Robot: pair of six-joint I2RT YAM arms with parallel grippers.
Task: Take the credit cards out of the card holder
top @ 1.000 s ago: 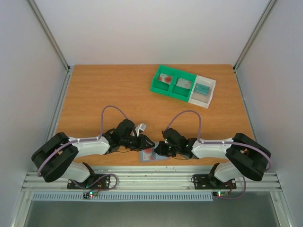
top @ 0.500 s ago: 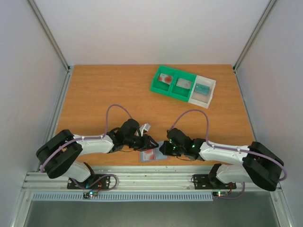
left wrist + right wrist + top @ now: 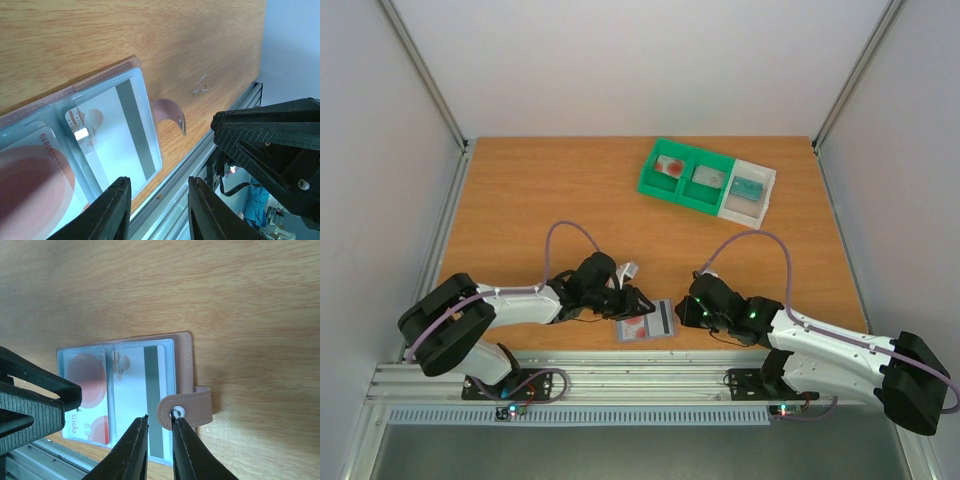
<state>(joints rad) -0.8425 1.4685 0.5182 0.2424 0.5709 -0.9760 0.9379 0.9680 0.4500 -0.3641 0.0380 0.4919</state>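
A flat light blue-grey bifold card holder (image 3: pixel 647 322) with clear plastic sleeves lies open on the wooden counter (image 3: pixel 540 200), between the two arms and close to the near edge. The left tool (image 3: pixel 160 181) hovers just above it with its jaws parted and nothing between them, and the holder's near panel lies directly beneath and ahead of its tips. The right tool (image 3: pixel 159 419) hangs just off the holder's right edge with its jaws only narrowly apart and also empty. The holder's pinkish snap strap (image 3: pixel 187 407) lies undone near its tips, which are clear of the snap. A whitish plastic card with big red round blotches (image 3: pixel 85 385) and a pale card with a grey stripe (image 3: pixel 150 390) both sit fully inside their sleeves. The holder is unfastened and spread flat, but neither of these cards has been drawn out. Far beyond both tools, a green and white compartment tray (image 3: pixel 644 184) appears to hold other cards, so the job looks partly done, with at least these two left.
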